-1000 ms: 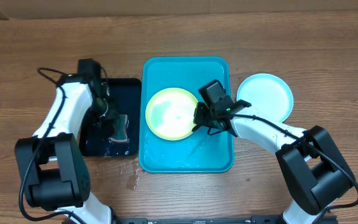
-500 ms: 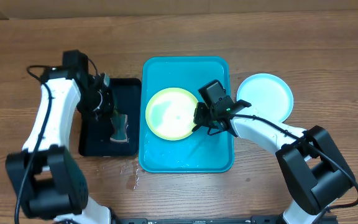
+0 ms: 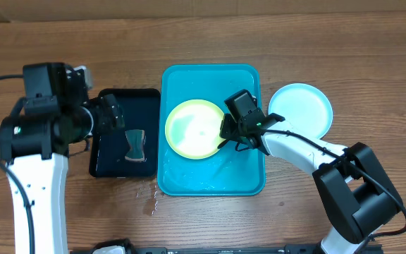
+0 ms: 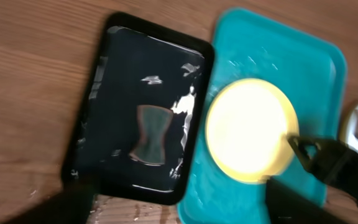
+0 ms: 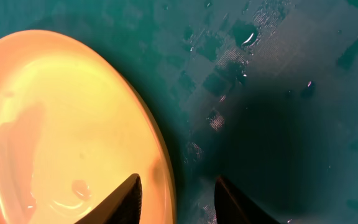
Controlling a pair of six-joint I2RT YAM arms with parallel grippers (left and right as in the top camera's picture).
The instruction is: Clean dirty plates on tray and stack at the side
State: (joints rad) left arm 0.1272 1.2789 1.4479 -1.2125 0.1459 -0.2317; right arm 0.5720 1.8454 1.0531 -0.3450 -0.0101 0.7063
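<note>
Lime-green round plastic plate [image 3: 194,129] lies flat inside the large turquoise rectangular plastic tray [image 3: 210,180], toward its upper left, and its pale centre is glossy. A light-blue round plastic plate [image 3: 302,109] sits on the wooden tabletop [image 3: 210,226] just beside the tray's right rim, outside it.

The right tool [image 3: 225,135] is low over the tray at the green plate's right edge. In the right wrist view its two fingers [image 5: 131,194] are spread and straddle the plate's rim, one over the plate and one over the wet tray floor. Clear gaps show on both sides, so nothing is pinched.

The left tool [image 3: 111,114] hangs above the upper left corner of the smaller black rectangular tray [image 3: 111,159], which lies against the turquoise tray's left side. In its own camera the tool's fingers are spread wide and hold nothing. A small hourglass-shaped grey-brown pad [image 4: 151,134] lies in the black tray amid a film of water. Water droplets [image 3: 150,201] dot the tabletop below the gap between the two trays.
</note>
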